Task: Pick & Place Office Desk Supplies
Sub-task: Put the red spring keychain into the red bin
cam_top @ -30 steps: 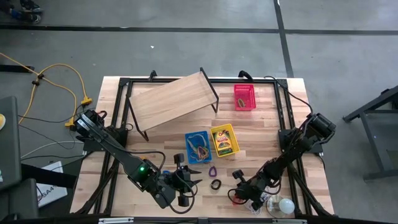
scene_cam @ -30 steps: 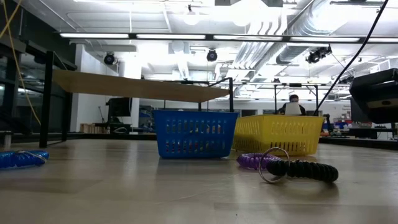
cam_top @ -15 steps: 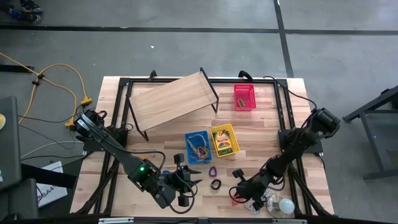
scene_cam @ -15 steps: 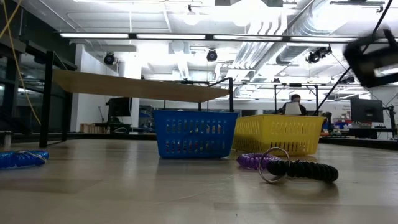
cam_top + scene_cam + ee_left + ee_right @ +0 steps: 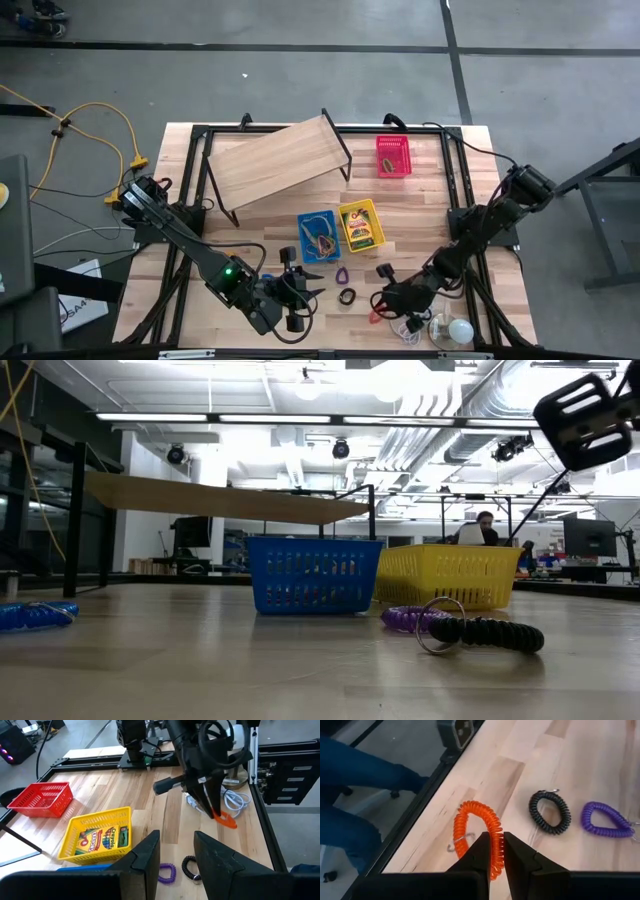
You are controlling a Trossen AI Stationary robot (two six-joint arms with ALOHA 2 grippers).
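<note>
- I see the right gripper (image 5: pixel 493 851) at the near edge of the counter (image 5: pixel 420 210), jaws closed on an orange coiled loop (image 5: pixel 479 830) held clear of the surface
- Just beside it near that edge lie the white bulb (image 5: pixel 459 329) and its cord
- My left gripper (image 5: pixel 175 851) hovers at the near edge on the left side, jaws parted, holding nothing
- Between the two arms, a black loop (image 5: pixel 346 296) and a purple loop (image 5: pixel 341 275) lie on the counter, close together
- Farther in, the blue basket (image 5: pixel 318 236) and the yellow basket (image 5: pixel 360 226) stand side by side; the crayon box (image 5: pixel 104 838) lies in the yellow one
- Farthest, the red basket (image 5: pixel 393 156) stands beside the wooden board (image 5: pixel 270 160)
</note>
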